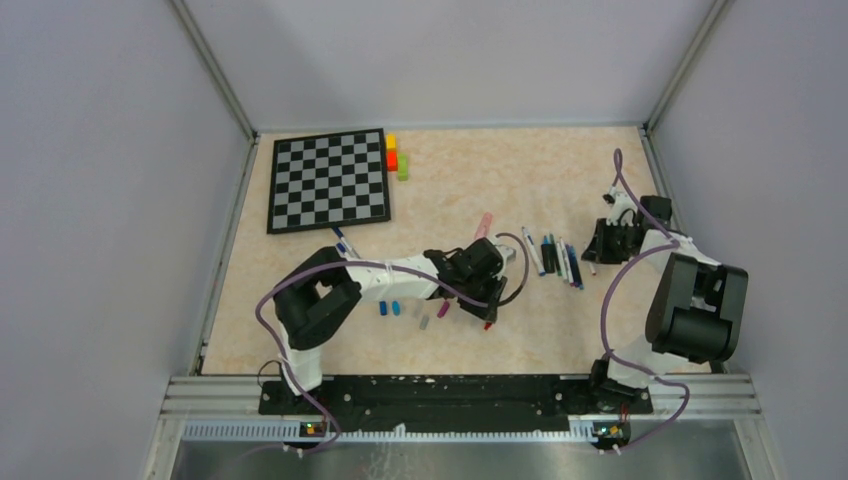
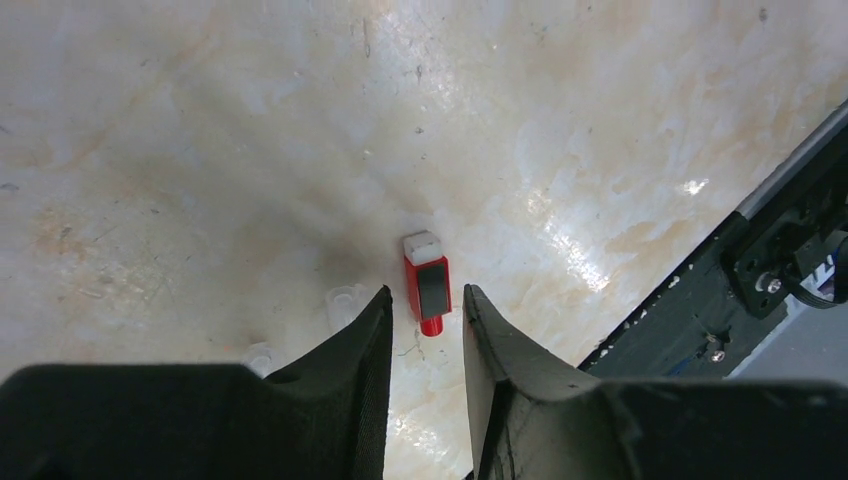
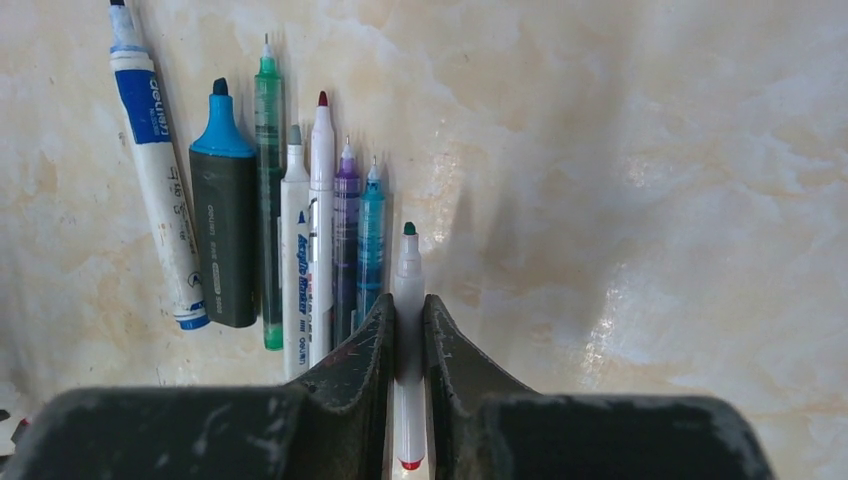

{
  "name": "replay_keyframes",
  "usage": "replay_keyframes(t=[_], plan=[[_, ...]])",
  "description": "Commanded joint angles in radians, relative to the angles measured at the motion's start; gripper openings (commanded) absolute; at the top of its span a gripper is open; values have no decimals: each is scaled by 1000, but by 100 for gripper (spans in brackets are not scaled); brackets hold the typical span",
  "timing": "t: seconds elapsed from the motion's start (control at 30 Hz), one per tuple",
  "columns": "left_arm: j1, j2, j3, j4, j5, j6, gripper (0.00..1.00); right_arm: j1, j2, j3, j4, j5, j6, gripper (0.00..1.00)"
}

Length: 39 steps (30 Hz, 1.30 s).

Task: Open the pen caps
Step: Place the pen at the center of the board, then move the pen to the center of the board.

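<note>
A red pen cap (image 2: pixel 427 285) with a white end lies on the table just beyond the tips of my left gripper (image 2: pixel 427 295), which is open with nothing held. In the top view this gripper (image 1: pixel 478 305) hovers mid-table with the red cap (image 1: pixel 488 325) below it. My right gripper (image 3: pixel 409 300) is shut on a white pen (image 3: pixel 408 262) with a dark tip and red end, beside a row of uncapped pens (image 3: pixel 320 220). In the top view the right gripper (image 1: pixel 600 245) sits right of that row (image 1: pixel 555 258). Blue (image 1: pixel 383 309), grey (image 1: pixel 424 322) and magenta (image 1: pixel 443 309) caps lie left of the left gripper.
A chessboard (image 1: pixel 330 180) lies at the back left, with yellow and red blocks (image 1: pixel 392 155) and a green block (image 1: pixel 403 167) beside it. A pink highlighter (image 1: pixel 484 224) and another pen (image 1: pixel 345 242) lie apart. Two clear caps (image 2: pixel 345 298) rest by the left finger. The black base rail (image 2: pixel 790 250) is close on the right.
</note>
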Motion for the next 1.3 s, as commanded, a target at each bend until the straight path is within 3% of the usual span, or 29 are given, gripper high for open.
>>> replay_keyframes(t=[0.0, 0.2, 0.33, 0.4, 0.5, 0.53, 0.67, 0.8, 1.1, 1.27], plan=[[2, -127, 8, 29, -19, -1, 35, -15, 21, 48, -6, -20, -5, 11], [5, -258, -39, 90, -111, 67, 36, -15, 20, 53, -17, -23, -9, 20], [21, -348, -86, 148, -241, 138, 44, -15, 3, 54, -26, -22, -14, 24], [38, -400, -135, 215, -292, 177, 56, -14, -11, 53, -32, -24, -24, 25], [88, -471, -231, 346, -349, 171, 96, -20, -38, 49, -44, -42, -40, 29], [121, -487, -260, 385, -324, 164, 99, -21, -47, 51, -48, -48, -46, 30], [303, -480, -315, 479, 0, 72, 99, -27, -92, 51, -65, -71, -71, 34], [368, -362, -220, 416, 88, 71, 99, -28, -133, 55, -83, -110, -86, 35], [368, 2, 205, 21, 18, 212, 80, -28, -211, 51, -100, -181, -107, 37], [353, 156, 390, -106, -84, 263, 80, -29, -225, 52, -104, -212, -107, 37]])
